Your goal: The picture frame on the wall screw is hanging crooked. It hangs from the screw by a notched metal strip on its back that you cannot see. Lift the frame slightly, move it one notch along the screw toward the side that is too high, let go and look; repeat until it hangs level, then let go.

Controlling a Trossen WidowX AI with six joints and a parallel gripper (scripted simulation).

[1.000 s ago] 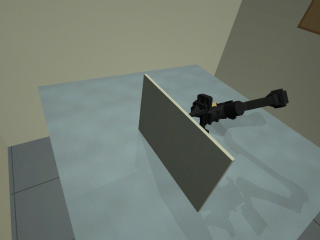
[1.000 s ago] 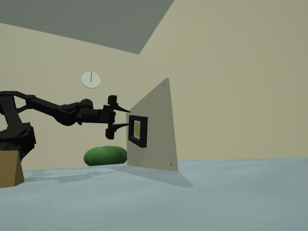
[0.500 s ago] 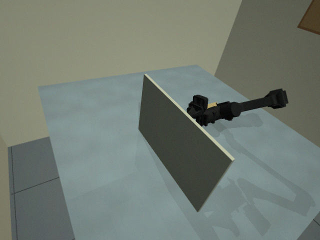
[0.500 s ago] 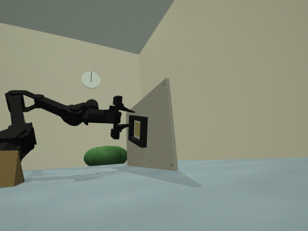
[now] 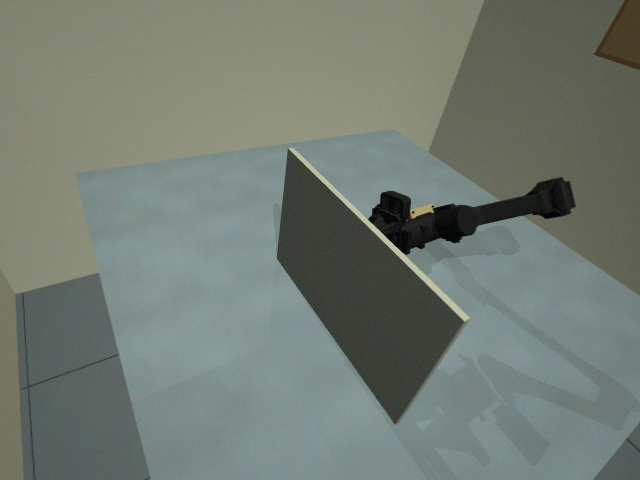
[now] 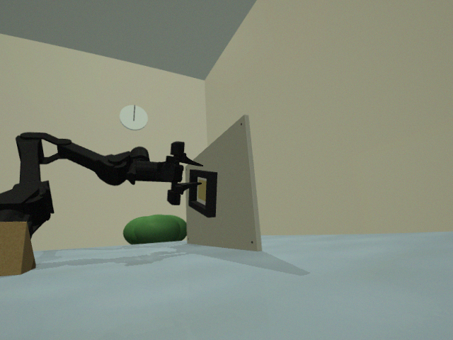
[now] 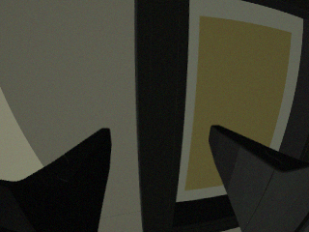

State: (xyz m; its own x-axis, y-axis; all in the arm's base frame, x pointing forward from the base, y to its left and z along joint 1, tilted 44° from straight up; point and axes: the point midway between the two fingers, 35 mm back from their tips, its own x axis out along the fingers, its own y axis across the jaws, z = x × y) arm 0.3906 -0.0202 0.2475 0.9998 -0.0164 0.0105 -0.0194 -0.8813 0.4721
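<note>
The dark picture frame (image 6: 211, 193) (image 7: 161, 58) with a yellow picture hangs on the front of the upright pale panel (image 6: 233, 183) (image 7: 72, 58) (image 5: 361, 289). The exterior camera sees it obliquely, so its tilt is hard to judge. My gripper (image 6: 201, 174) (image 7: 161, 134) is open. One fingertip is above the frame's top bar and the other is in front of the picture, below that bar. The bar shows between the fingers in the wrist view, with a gap on each side. The screw and the notched strip are hidden; in the top view the panel hides the frame and fingertips.
The panel stands on the pale blue table top (image 5: 206, 310) (image 6: 182, 292). A brown block (image 6: 13, 248) is under the arm's base. A green rounded bush (image 6: 157, 229) and a wall clock (image 6: 134, 117) are in the background behind the arm.
</note>
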